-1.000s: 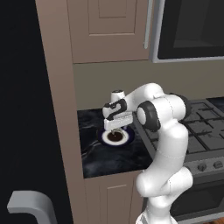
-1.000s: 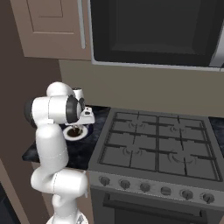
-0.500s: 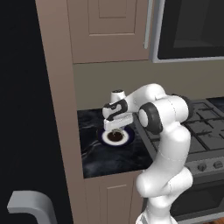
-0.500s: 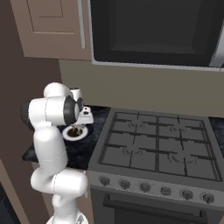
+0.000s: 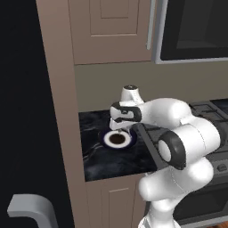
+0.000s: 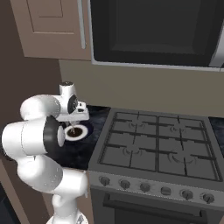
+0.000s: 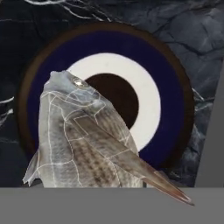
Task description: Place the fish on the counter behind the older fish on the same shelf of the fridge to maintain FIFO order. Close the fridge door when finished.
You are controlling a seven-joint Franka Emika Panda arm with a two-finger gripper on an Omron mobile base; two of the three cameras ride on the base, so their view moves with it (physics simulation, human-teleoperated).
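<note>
**Fish over the plate**

Black veined marble counter (image 5: 95, 156) carries a round plate (image 7: 173, 94) near its back edge: brown rim, navy band, white ring, dark centre. The claw (image 5: 119, 132) hangs over it, narrowed on the scaly silver-grey fish (image 7: 83, 140), lifted above the plate.

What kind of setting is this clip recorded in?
A rendered home kitchen, by the look of it: a gas stovetop with knobs, a black marble-look counter over beige cabinets, and a ringed plate under a silver-grey fish.
</note>
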